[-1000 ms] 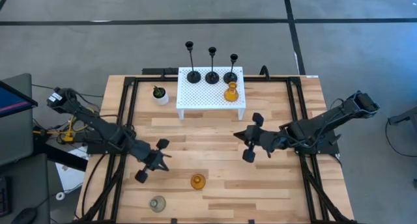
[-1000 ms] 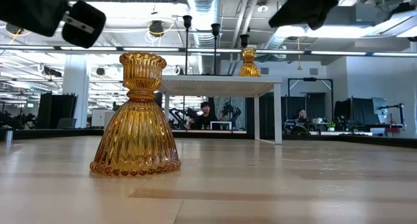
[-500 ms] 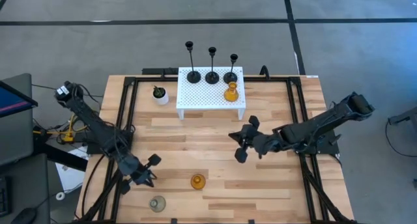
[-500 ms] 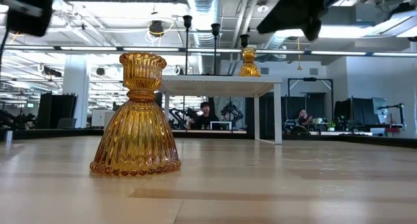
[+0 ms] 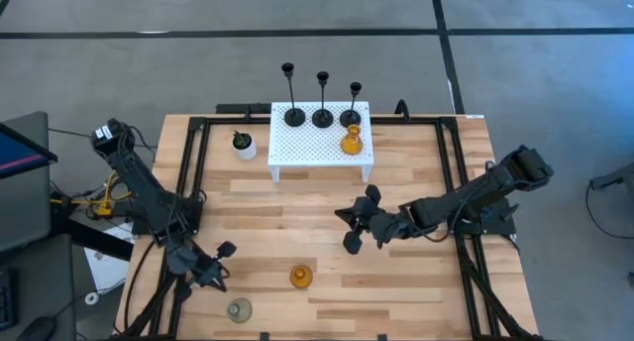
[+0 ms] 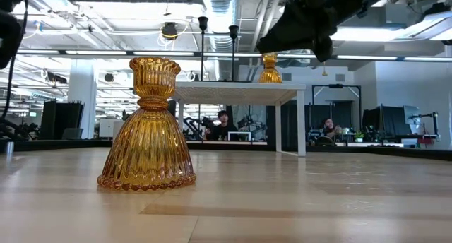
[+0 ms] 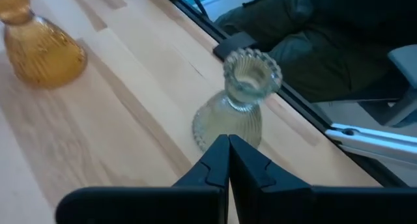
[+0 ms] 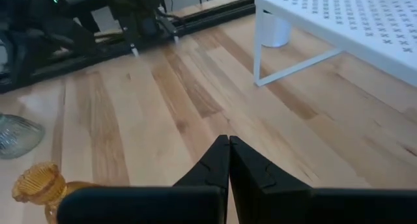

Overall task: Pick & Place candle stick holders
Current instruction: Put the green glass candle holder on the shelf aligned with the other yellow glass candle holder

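The clear-grey holder stands upright, mouth up, just beyond the closed, empty left fingers. The right fingers, also closed and empty, hover near an upright amber holder.

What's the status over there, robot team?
Left gripper shut, empty, near clear holder. Right gripper shut, empty, mid-table. Amber holder on table; four holders on white stand. Nothing in the way.
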Available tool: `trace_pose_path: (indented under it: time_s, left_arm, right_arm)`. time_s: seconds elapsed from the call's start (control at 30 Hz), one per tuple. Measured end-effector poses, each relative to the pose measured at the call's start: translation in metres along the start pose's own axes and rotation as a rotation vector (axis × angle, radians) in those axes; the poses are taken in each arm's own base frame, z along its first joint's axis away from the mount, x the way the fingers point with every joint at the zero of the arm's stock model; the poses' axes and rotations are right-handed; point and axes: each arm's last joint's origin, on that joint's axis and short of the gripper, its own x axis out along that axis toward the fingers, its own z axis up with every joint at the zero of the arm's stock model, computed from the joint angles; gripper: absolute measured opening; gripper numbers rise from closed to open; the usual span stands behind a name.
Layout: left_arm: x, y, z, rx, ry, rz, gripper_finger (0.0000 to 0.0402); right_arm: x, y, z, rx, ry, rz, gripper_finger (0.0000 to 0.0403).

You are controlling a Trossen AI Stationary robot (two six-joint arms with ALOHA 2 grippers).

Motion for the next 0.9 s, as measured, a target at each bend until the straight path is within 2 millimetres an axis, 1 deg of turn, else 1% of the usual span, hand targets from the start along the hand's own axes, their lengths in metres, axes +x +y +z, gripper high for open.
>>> trace_pose_path:
  time_s: [0.17,0.27,0.53,0.73,0.9]
  left_arm:
    - [0.002,-0.004,-0.01,-0.025,-0.033,-0.033,0.0004]
    - [0.003,-0.004,-0.016,0.011,-0.06,-0.043,0.0004]
    - [0.006,-0.001,-0.032,0.029,-0.031,-0.041,0.0016]
    - [0.006,0.0,-0.035,0.095,-0.065,-0.041,0.0038]
    - [0.006,0.0,-0.036,0.161,-0.072,-0.037,0.0067]
  right_arm:
    - [0.0,0.001,0.001,0.017,-0.01,0.007,0.0]
    - [0.0,0.002,0.003,0.031,-0.026,0.016,0.0]
    - [-0.001,0.003,0.005,0.043,-0.04,0.023,0.0]
    - [-0.001,0.003,0.005,0.043,-0.04,0.023,0.0]
    - [-0.001,0.003,0.005,0.043,-0.04,0.024,0.0]
